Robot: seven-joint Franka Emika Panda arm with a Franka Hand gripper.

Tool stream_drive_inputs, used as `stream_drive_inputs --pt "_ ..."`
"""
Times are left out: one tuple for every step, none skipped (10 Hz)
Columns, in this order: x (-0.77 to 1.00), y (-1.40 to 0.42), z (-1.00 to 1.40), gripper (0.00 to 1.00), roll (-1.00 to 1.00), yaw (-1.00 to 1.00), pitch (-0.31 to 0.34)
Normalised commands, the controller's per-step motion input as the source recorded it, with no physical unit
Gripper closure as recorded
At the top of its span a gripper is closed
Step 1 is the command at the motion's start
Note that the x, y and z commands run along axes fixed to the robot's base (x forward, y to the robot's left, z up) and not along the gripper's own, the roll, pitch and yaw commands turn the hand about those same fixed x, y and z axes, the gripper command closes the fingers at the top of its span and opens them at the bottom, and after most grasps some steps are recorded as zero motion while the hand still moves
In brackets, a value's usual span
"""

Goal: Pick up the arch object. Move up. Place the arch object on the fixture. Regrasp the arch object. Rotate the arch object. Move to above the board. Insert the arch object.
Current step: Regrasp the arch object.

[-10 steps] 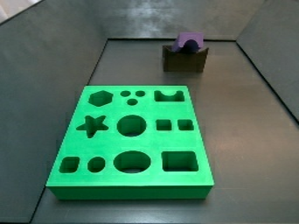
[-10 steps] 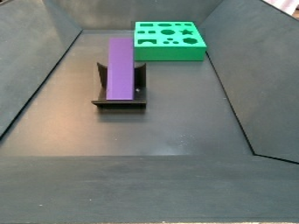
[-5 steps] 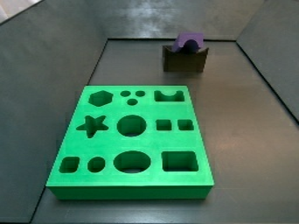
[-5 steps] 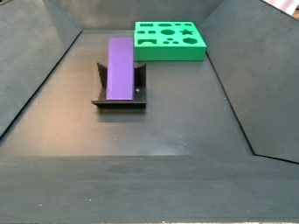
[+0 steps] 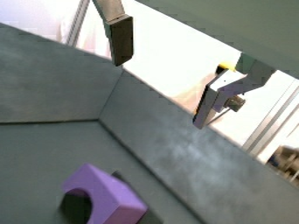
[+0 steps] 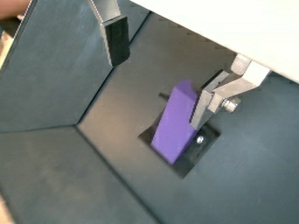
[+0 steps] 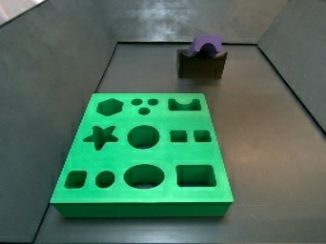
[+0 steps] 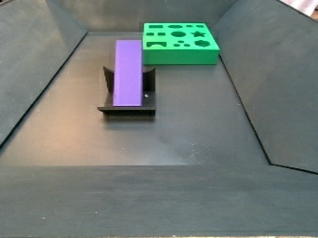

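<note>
Wrist views both show the gripper (image 6: 163,66) with its two silver fingers (image 6: 114,26) spread wide and nothing between them; it hangs high above the bin floor, off the arch object, and does not show in either side view. Fingers in a wrist view (image 5: 121,35) frame only the grey wall and bright background behind. Below the gripper, the arch object (image 6: 176,122) lies along the top of the fixture (image 6: 198,149), purple block resting in the fixture's dip and overhanging only the end toward the board; in a wrist view only one purple end (image 5: 103,194) shows. Side views agree: the arch object (image 8: 126,72) sits lengthwise on the fixture (image 8: 126,104), and seen end-on the purple end (image 7: 205,44) pokes up from the dark fixture (image 7: 201,65) near the back wall. The board (image 7: 144,151) lies flat on the floor (image 8: 187,139), well apart from the fixture, all cut-outs empty; it also shows at the far end (image 8: 179,44). Progress, as judged: pick, lift and place on the fixture look done, gripper released. Left to do: regrasp, rotate, move above the board, insert into the arch-shaped hole. No brands, labels or readable writing anywhere in these views.
</note>
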Motion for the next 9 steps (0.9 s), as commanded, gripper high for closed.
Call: stream_drive_inputs --pt "0.11 -0.05 -0.01 0.00 0.65 0.19 0.183" --pt "0.11 -0.05 -0.01 0.00 0.52 0.20 0.167" --pt "0.10 -0.04 0.00 0.00 0.27 0.22 0.117" --pt "0.09 -0.04 0.00 0.00 0.18 0.23 0.079" --pt "0.09 -0.04 0.00 0.00 0.15 0.22 0.043" --pt "0.08 -0.05 -0.01 0.00 0.14 0.20 0.021" --pt "0.03 0.05 -1.00 0.00 0.25 0.16 0.022" --pt "0.04 0.05 -1.00 0.00 0.24 0.13 0.004" --pt "0.05 0.04 -1.00 0.00 0.21 0.11 -0.022"
